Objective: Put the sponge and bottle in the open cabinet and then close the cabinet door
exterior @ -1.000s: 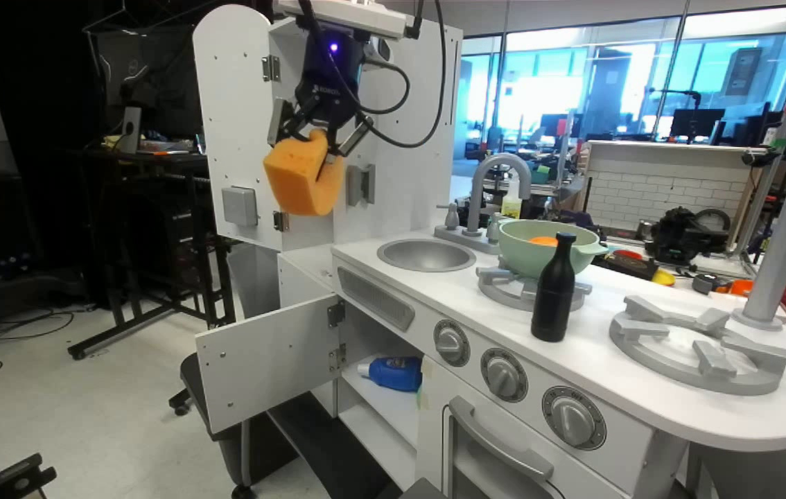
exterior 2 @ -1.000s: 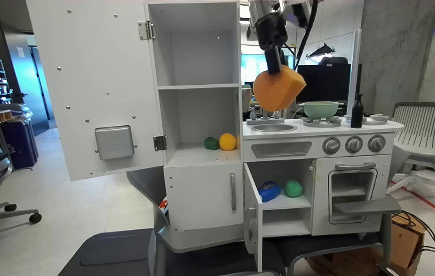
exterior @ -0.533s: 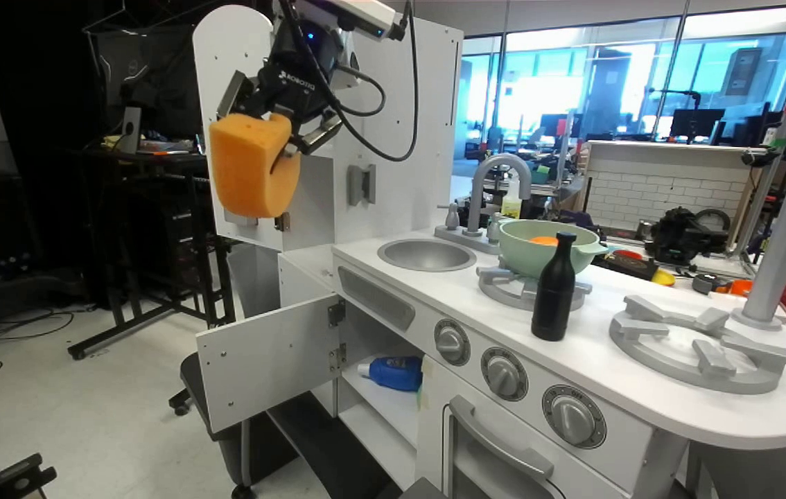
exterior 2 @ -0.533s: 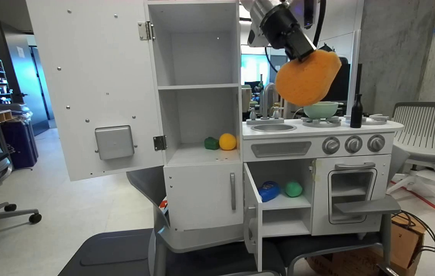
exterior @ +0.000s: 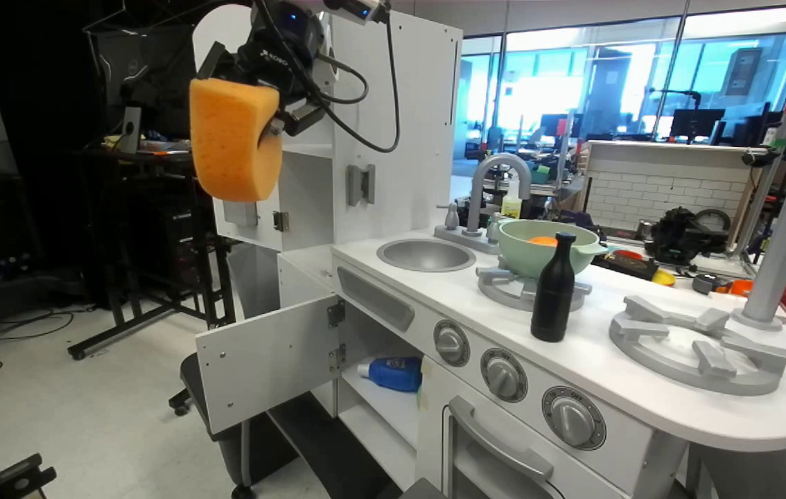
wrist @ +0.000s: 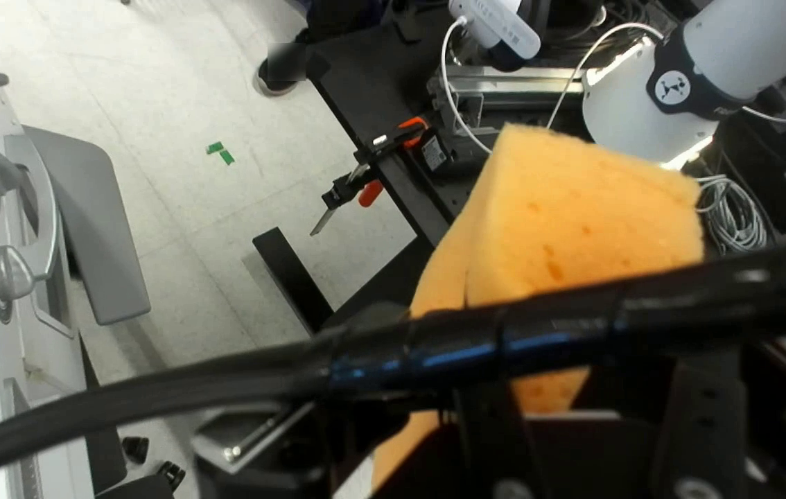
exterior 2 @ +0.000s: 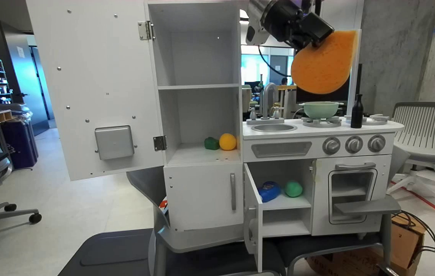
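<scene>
- The task is judged to be in its early part: one object is grasped, and neither of the two is stored.
- The grasp is the only step that can be counted as done. The rounded orange foam sponge (exterior: 230,142) is pinched by the black two-finger metal gripper (exterior: 254,114), and the foam is seen to be squeezed there.
- The sponge is held in the air, higher than the flat white counter (exterior: 590,333) and, as the wrist view suggests, out in front of it. It is well apart from the low white box-shaped cabinet (exterior 2: 279,170), so its placing is left.
- The cabinet, divided by one flat white shelf (exterior 2: 290,204), is open below the counter. On the shelf a white-capped blue container (exterior: 396,373) and a round green ball (exterior 2: 293,188) can be seen; these are not named in the task, but the room for storing may be made narrower by them.
- The slim narrow-necked black bottle (exterior: 552,294), of uncertain material, is standing upright on the counter, near the pale green round bowl (exterior: 521,253), and is not touched by the gripper. Its picking and its storing are both left.
- The white rectangular cabinet door (exterior: 268,364) is swung wide outward in both exterior views. The closing is therefore left also, and it is judged to be proper only after both objects are inside.
</scene>
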